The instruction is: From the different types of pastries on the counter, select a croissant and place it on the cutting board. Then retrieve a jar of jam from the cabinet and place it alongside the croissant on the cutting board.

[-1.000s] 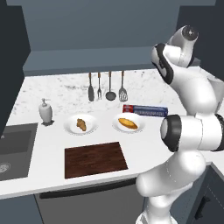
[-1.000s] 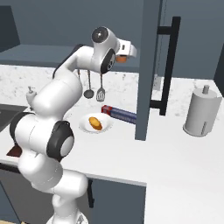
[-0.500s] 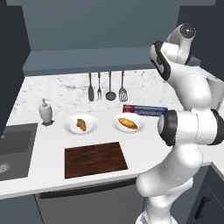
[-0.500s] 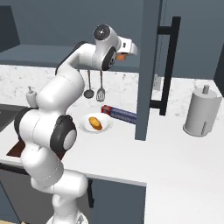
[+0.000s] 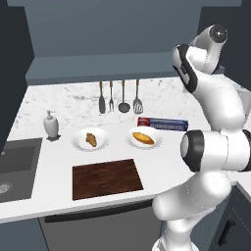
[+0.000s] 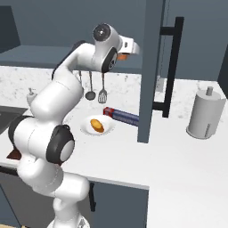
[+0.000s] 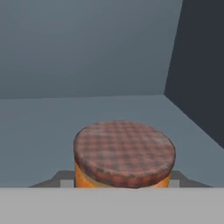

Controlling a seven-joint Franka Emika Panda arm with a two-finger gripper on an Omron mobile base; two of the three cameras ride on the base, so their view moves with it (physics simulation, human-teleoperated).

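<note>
Jaws raised, flanking jar of jam [image 7: 124,155].

We have a big white arm [image 5: 215,147] made of fat round pieces, smooth and shiny like balloons. Between the pieces sit dark grey rings, like the one on our round elbow [image 6: 60,149]. Some ends have a flat dark cap with a small light dot in the middle, like the one at the top [image 6: 102,32]. Our hand [image 6: 130,46] is a small white block with a bit of orange beside it.
</note>
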